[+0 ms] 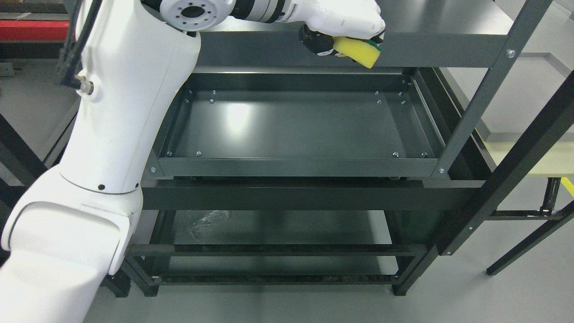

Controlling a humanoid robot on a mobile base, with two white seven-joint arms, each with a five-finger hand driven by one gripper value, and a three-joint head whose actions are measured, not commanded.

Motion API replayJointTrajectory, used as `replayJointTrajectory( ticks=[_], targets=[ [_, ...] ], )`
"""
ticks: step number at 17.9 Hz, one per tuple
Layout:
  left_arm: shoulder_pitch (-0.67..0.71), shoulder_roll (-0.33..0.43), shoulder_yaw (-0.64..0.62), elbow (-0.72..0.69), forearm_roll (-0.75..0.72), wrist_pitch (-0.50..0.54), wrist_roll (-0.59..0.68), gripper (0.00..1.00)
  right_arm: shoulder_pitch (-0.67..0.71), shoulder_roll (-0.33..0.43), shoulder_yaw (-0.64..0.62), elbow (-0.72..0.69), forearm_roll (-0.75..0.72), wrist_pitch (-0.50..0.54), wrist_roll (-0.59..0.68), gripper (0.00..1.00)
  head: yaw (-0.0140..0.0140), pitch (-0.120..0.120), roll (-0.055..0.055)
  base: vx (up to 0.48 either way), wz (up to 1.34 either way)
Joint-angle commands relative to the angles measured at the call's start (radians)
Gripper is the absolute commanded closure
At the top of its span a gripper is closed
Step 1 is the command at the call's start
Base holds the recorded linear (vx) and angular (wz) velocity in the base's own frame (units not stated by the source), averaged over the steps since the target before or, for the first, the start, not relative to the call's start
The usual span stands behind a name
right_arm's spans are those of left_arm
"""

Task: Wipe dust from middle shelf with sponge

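— One arm is all that shows, is that right?

— Yes. The left arm [121, 116] rises from the lower left corner, big and white, and covers the left end of the rack [475, 107]. It bends near the top of the picture and reaches rightward along the top edge.

— And the hand at its end?

— The left hand [345, 22] sits at the top, a little right of the middle. Its fingers are curled down over a sponge [356, 50] and grip it. Only a white shell and some dark parts under it can be made out, not each finger.

— Where exactly is the sponge against the hand?

— It pokes out beneath the hand and to its lower right. Its body is yellow, with a thin strip of green on the upper side, right under the white shell. It is tilted, the free corner pointing down and to the right.

— Is it on a shelf?

— It shows in front of the front edge of the top shelf [448, 18]. Whether it touches that edge I cannot tell. The middle shelf [296, 125], a dark metal tray with a low rim and small bolts in its corners, lies below the sponge and well apart from it.

— Anything further down or right?

— A lower shelf [287, 226] holds a bit of crumpled clear plastic [206, 222] on its left side. Off to the right stands a pale table [529, 152] on grey floor [493, 296].
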Motion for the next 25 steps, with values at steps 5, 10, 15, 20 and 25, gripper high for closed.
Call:
replayJointTrajectory(
  ticks=[5, 10, 15, 20, 25],
  targets=[
    [0.068, 0.174, 0.315, -0.047, 0.111, -0.003, -0.131, 0.98, 0.001, -0.017, 0.000, -0.017, 0.000, 0.072, 0.000, 0.00, 0.0000, 0.000, 0.000, 0.023, -0.07],
    [0.148, 0.401, 0.350, -0.046, 0.267, -0.003, -0.129, 0.98, -0.001, -0.017, 0.000, -0.017, 0.000, 0.074, 0.000, 0.00, 0.0000, 0.000, 0.000, 0.005, 0.00],
    [0.162, 0.502, 0.383, -0.037, 0.340, -0.003, -0.129, 0.98, -0.001, -0.017, 0.000, -0.017, 0.000, 0.072, 0.000, 0.00, 0.0000, 0.000, 0.000, 0.004, -0.01],
    [0.154, 0.414, 0.366, -0.035, 0.326, -0.003, -0.126, 0.98, -0.001, -0.017, 0.000, -0.017, 0.000, 0.072, 0.000, 0.00, 0.0000, 0.000, 0.000, 0.015, -0.02],
    [0.122, 0.135, 0.352, 0.058, 0.201, -0.003, -0.125, 0.98, 0.001, -0.017, 0.000, -0.017, 0.000, 0.072, 0.000, 0.00, 0.0000, 0.000, 0.000, 0.000, 0.00]
  ],
)
